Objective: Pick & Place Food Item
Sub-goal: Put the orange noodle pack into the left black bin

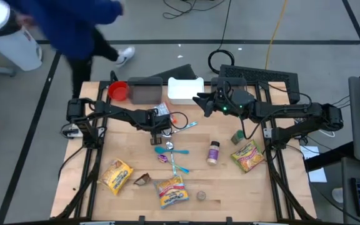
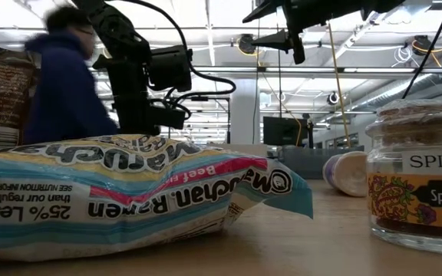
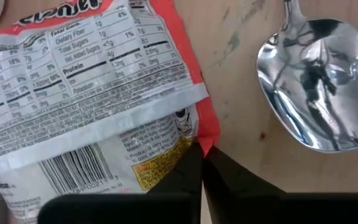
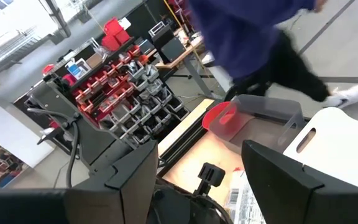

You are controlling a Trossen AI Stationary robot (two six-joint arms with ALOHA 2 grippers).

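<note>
Left gripper (image 3: 202, 163) is being held closed, fingers pinched together on the corner of the noodle packet (image 3: 92, 81), at the red crimped edge. Packet is lying flat on the table (image 3: 241, 81) directly ahead of the fingers.

Packet is judged light, soft and crinkly; wrapper likely slippery, contents brittle. Sealed edge is being used as the hold, which seems the sensible spot, though a corner grip may let the packet swing or slip.

A metal spoon (image 3: 319, 81) is lying just beside the fingers, apart from the packet. Bins (image 1: 149, 91) are standing beyond the gripper.

Right gripper (image 1: 200, 100) is being kept high above the table, fingers parted, nothing held. A person (image 1: 74, 22) is passing behind the table.
</note>
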